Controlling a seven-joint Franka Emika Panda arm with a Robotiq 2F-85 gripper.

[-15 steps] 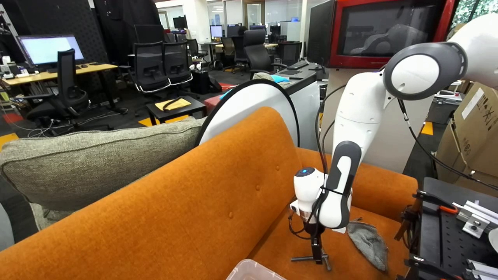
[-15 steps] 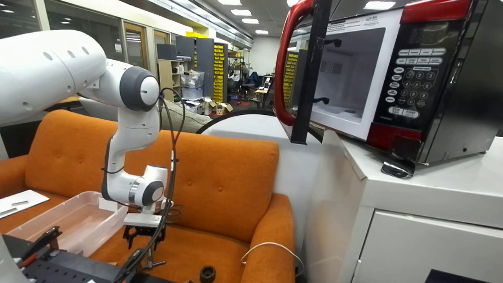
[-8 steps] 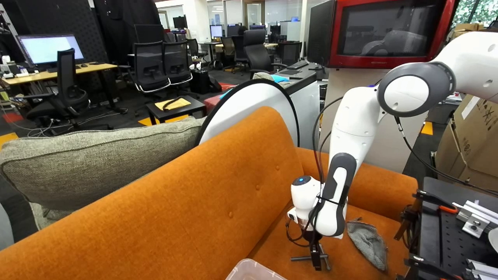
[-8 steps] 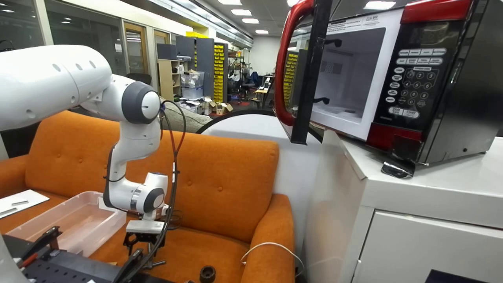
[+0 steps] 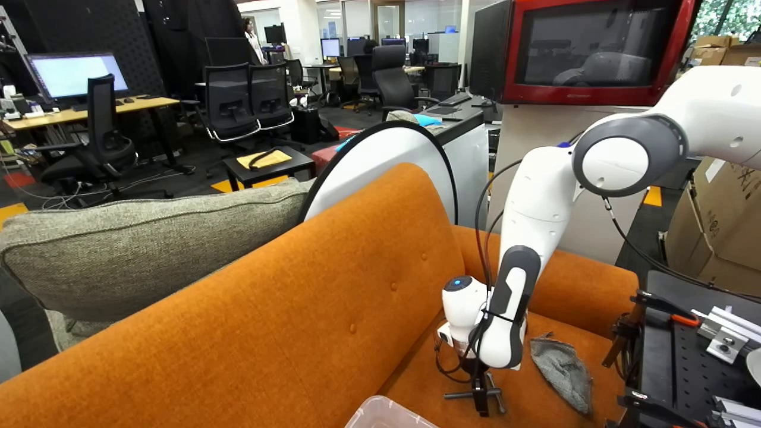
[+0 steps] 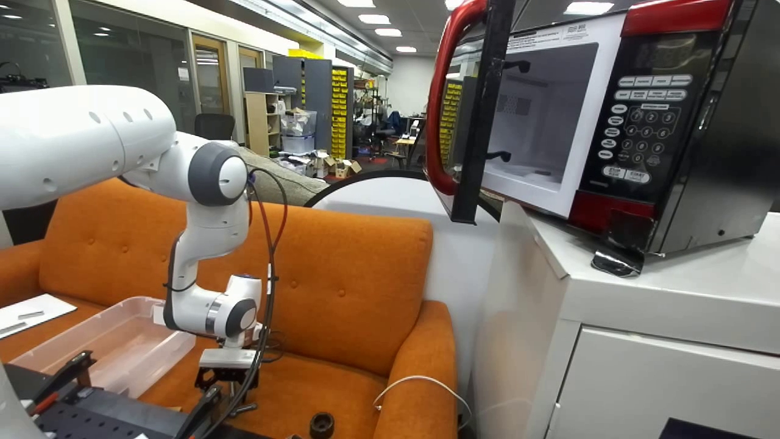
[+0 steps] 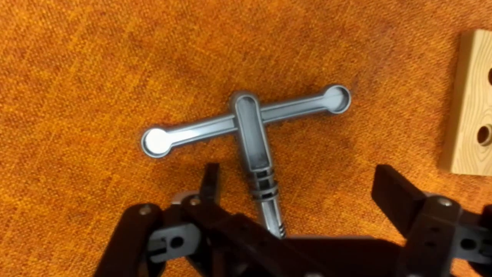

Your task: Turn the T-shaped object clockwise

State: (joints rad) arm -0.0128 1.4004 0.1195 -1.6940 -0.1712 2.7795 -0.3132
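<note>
The grey metallic T-shaped object (image 7: 252, 132) lies flat on the orange sofa seat. In the wrist view its crossbar lies toward the top, slightly tilted, and the end of its stem is hidden behind my gripper. It (image 5: 461, 395) also shows in both exterior views, partly hidden by the gripper and by the clamp and cables (image 6: 245, 408). My gripper (image 7: 298, 173) is open, with one finger on each side of the stem, apart from it; the left finger is nearer. The gripper points down low over the seat in both exterior views (image 5: 481, 410) (image 6: 226, 384).
A wooden block with holes (image 7: 472, 107) lies to the right in the wrist view. A clear plastic bin (image 6: 134, 305), a dark round item (image 6: 322, 425) and a grey cloth-like piece (image 5: 562, 374) are on the seat. A black perforated table with clamps (image 5: 672, 333) stands close by.
The arm has come down, and my gripper is lower over the T-shaped object. The T-shaped object has not visibly moved.
</note>
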